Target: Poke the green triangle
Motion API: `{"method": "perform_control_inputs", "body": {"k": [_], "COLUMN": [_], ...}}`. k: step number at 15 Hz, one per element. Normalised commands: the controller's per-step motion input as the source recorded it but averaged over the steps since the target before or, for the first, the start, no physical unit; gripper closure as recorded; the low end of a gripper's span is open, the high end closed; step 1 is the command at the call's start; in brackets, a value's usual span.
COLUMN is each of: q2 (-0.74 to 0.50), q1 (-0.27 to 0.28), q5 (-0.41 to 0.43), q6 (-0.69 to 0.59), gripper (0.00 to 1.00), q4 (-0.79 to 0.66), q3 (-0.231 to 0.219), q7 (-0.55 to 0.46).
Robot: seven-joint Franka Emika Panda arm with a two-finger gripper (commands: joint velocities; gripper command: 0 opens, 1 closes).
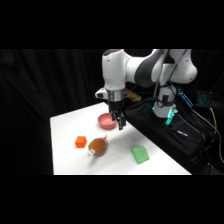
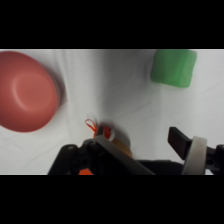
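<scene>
Green triangle (image 1: 140, 154) – brown toy (image 1: 97, 146) beside

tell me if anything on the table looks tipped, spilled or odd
Nothing stands out. The pink bowl sits upright, and the orange cube, the brown toy and the green triangle lie apart on the white table. No spill shows.

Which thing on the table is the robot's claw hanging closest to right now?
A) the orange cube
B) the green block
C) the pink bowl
B: the gripper hangs high over the table, nearer the green triangle than the pink bowl or orange cube.
</scene>
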Motion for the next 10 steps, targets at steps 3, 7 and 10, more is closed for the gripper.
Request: {"method": "perform_control_inputs", "body": {"k": [3, 7, 10], "q2": [-0.34, -0.3, -0.16], "q1": [0.131, 0.095, 0.079], "q5": [-0.089, -0.053, 0.032], "q6": [0.09, 0.23, 0.38], "gripper": [0.0, 0.28, 0.63], "q4": [-0.33, -0.31, -0.25], "q3": [0.132, 0.12, 0.101], "q7": [0.31, 0.23, 0.06]}}
